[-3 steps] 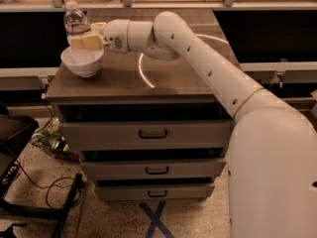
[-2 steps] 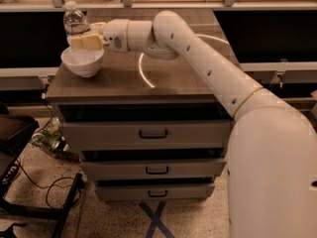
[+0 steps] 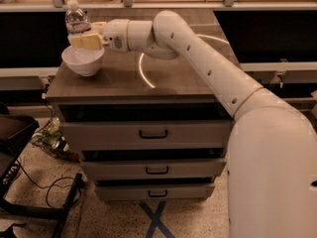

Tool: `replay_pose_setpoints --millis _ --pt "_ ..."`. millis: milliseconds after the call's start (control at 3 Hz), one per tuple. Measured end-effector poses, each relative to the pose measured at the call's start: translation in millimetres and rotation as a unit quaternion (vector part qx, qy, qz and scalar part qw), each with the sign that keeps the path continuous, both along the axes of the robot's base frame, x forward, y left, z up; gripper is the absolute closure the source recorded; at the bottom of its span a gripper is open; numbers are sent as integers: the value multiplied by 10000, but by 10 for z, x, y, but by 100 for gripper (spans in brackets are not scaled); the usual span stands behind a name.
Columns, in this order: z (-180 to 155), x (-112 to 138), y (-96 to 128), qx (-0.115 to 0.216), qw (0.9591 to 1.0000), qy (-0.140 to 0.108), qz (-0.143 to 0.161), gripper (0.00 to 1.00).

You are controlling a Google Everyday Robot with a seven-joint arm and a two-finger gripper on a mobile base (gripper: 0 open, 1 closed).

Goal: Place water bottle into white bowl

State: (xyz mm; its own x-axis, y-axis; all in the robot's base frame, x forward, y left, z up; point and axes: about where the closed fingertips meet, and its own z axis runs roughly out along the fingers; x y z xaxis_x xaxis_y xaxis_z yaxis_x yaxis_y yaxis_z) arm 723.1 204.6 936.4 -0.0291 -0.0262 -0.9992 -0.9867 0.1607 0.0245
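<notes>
The water bottle is clear with a white cap and stands upright at the far left of the cabinet top. Its lower part is hidden behind my gripper and the bowl. The white bowl sits on the cabinet top directly below and in front of the bottle. My gripper reaches in from the right, with its cream fingers open at the bottle's lower body, just above the bowl's rim.
The wooden cabinet top carries a curved light reflection in its middle. Below are three drawers with dark handles. A shelf edge runs behind the bottle. Cables and a dark stand lie on the floor at left.
</notes>
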Motion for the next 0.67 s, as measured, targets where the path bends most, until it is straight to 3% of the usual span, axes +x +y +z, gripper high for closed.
replay_pose_setpoints --millis 333,667 --pt "1 0 1 0 10000 0 1 15" --pt "1 -12 29 2 10000 2 23 0"
